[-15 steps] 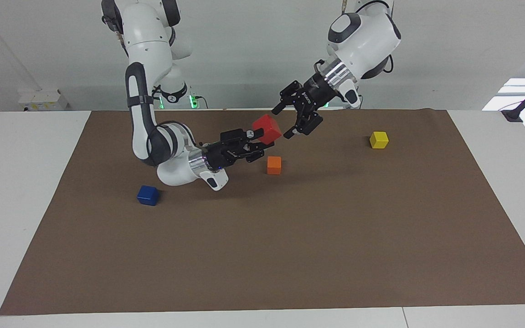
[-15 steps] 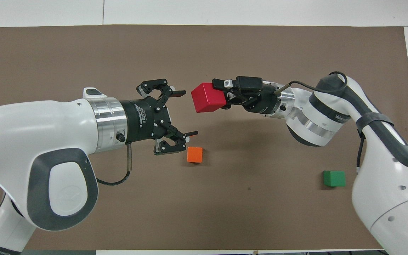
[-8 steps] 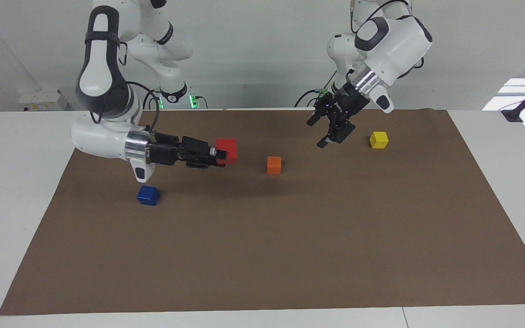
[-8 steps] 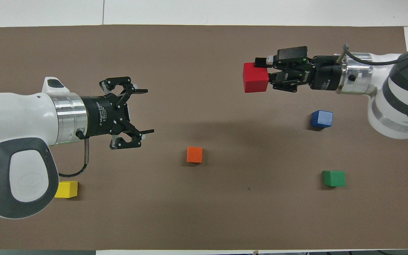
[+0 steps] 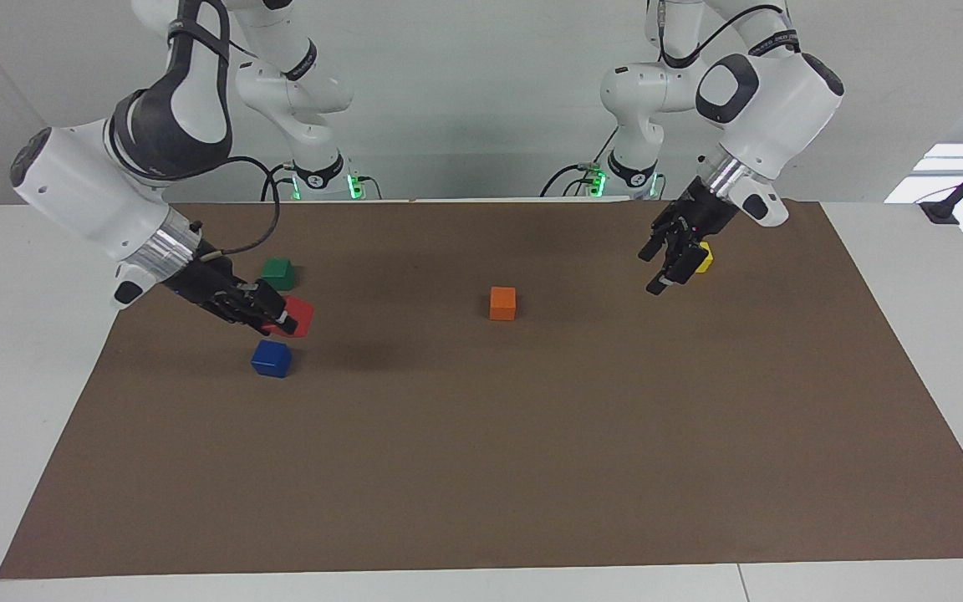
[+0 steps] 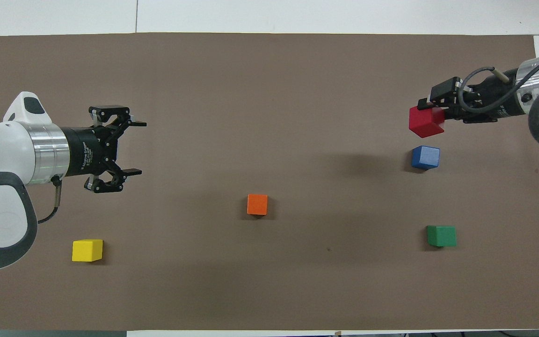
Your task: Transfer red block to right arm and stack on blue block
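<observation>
Red block [image 5: 298, 317] is clamped in our right gripper [image 5: 277, 318], airborne beside the blue block [image 5: 271, 358], not yet aligned for stacking. Left gripper [image 6: 131, 147] draws back, jaws apart.

My robotics lab bench.
My two white arms [image 5: 155, 125] stand at a white table [image 5: 30, 351] with brown mat [image 5: 481, 468] and bare wall.

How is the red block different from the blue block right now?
The red block is held up in the air by the right end effector, while the blue block sits on the brown mat with nothing touching it. The red block hangs tilted; the blue block rests flat. One is bright red, the other deep blue. Both are plain cubes that look the same size.
</observation>
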Robot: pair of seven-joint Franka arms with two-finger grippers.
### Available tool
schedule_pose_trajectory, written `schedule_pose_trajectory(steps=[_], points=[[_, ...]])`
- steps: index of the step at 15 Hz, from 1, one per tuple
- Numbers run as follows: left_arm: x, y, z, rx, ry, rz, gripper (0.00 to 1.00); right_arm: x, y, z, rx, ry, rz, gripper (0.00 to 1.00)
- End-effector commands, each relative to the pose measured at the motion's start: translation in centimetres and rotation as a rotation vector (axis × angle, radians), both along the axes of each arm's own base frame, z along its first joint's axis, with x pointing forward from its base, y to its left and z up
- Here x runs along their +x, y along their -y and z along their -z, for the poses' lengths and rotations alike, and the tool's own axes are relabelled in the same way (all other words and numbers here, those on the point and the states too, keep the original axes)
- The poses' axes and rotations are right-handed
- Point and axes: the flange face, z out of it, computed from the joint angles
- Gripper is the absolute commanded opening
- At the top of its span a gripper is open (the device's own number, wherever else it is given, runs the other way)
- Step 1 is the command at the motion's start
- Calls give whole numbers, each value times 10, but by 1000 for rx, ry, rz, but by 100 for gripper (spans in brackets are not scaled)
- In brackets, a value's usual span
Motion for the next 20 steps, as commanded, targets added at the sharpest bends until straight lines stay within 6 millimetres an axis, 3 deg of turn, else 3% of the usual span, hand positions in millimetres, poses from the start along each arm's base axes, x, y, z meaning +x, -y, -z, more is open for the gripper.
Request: schedule_pose_trajectory(steps=[1,3,6,7,9,13,16,20], points=[[5,-10,24,107,0,140,100,7,2,7,-235,24,-39,0],[9,-29,35,185,-4,240,100,6,6,8,-311,24,-74,0],[4,-39,42,388,8,640,100,1,6,24,-428,19,-142,0],[5,-45,38,407,7,713,100,1,-6,36,-438,39,-164,0],[12,-70,27,416,-7,785,100,-4,-11,58,-437,48,-165,0],[15,-81,11,514,-60,1077,100,-4,-13,70,-428,32,-93,0],[9,-82,15,513,-69,1091,100,-8,-10,87,-416,2,15,0],[9,-83,-3,530,-37,1091,100,-16,-4,98,-415,-22,28,0]])
